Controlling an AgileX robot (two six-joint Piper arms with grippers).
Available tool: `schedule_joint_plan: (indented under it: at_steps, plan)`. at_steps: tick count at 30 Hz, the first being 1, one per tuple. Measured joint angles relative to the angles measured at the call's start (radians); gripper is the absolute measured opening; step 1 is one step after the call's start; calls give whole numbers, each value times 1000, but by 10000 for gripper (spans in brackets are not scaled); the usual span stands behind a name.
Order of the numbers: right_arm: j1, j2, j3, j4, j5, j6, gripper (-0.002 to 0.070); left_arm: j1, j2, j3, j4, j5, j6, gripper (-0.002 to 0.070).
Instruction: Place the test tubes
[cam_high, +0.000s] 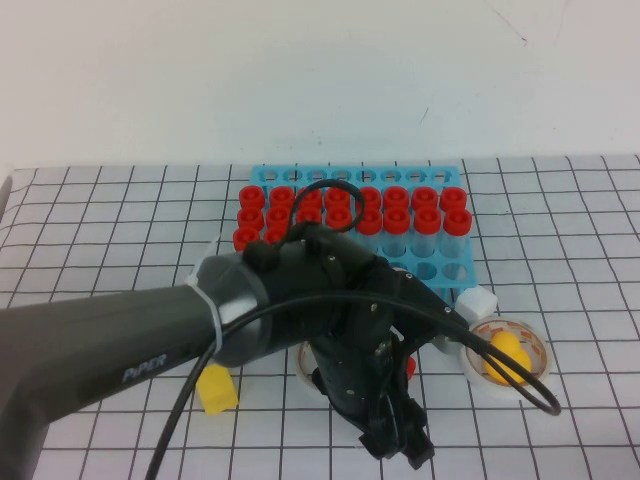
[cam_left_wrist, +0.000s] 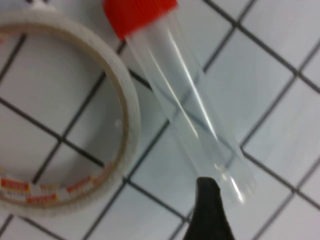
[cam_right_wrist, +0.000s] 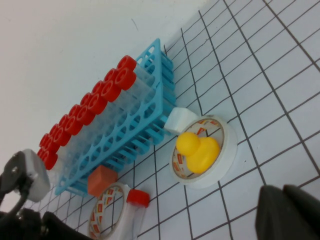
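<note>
"PiPER" can be read in white on the left arm (cam_high: 120, 340). Red-and-orange print is seen around the inside of the tape roll (cam_left_wrist: 127, 105), but it can't be made out.

The left arm is stretched out over the worktop (cam_high: 100, 230) and bent steeply down at the wrist, so the left tool (cam_high: 402, 445) is pointed at the grid surface. Whether that tool is wide or narrow can't be told.

The test tube (cam_left_wrist: 192, 120), clear with a red cap, is lying flat on the worktop right under the left tool and just beside the tape roll, cap end farther from the tool. From above, both are mostly hidden by the arm.

The blue rack (cam_high: 445, 268), loaded with red-capped tubes (cam_high: 427, 222), is stood well beyond the left tool. A yellow duck (cam_high: 507, 358) sat in a second tape roll (cam_high: 475, 375) and a yellow block (cam_high: 217, 390) are found on either side of the left tool.

The right tool (cam_right_wrist: 283, 200) is closed up, with the duck's roll near it.
</note>
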Motion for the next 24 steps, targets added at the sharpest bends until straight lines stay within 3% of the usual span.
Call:
schedule_joint_plan:
  at_steps: [21,24]
  plan:
    - [0,0,0,0,0,-9,-1,0,112,-2,53,-87,-63,431]
    - [0,0,0,0,0,-11,-1,0,115,-5,80,-89,-105,388]
